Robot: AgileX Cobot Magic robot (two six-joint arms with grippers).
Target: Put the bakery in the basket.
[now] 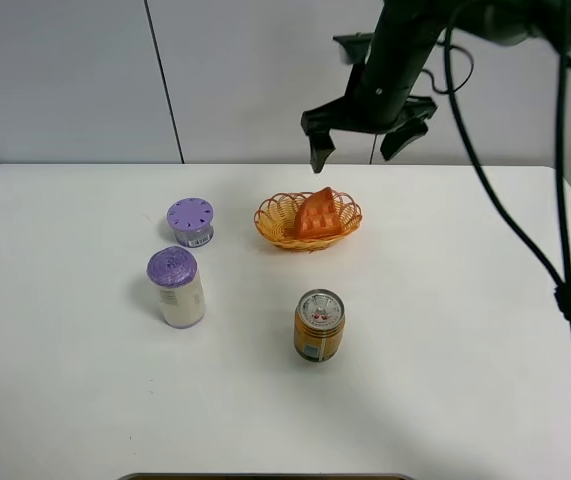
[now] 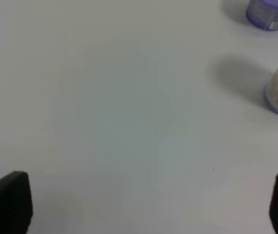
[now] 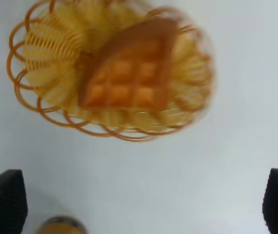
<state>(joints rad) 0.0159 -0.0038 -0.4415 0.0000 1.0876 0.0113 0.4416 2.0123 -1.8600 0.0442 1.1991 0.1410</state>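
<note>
Orange-brown, with a grid of square dimples, the bakery (image 1: 319,215) lies inside the basket (image 1: 271,228). It rests tilted on the yellow-orange weave within the looped rim, a little right of the basket's middle in the high view. The basket stands on the white counter (image 1: 445,350), toward its far side.

The right end effector (image 1: 354,158) hangs in the air above and just behind the basket. Its two dark fingers are spread well apart and nothing is held between them. Its wrist camera looks down on the basket and the waffle wedge, though the picture is somewhat blurred. In that view both fingertips are clear of the wicker, with bare counter between them.

An orange-gold drink can (image 1: 319,325) stands upright nearer the front, well apart from the basket. Its top just shows at the edge of the right wrist view.

To the left of the basket sits a short jar with a purple lid (image 1: 191,221). In front of that jar stands a taller white bottle with a purple cap (image 1: 176,288), close to it but not touching.

The left end effector (image 2: 146,202) hovers over bare counter. Its fingertips are wide apart and empty, and the jar and the bottle stand off to one side of it.
</note>
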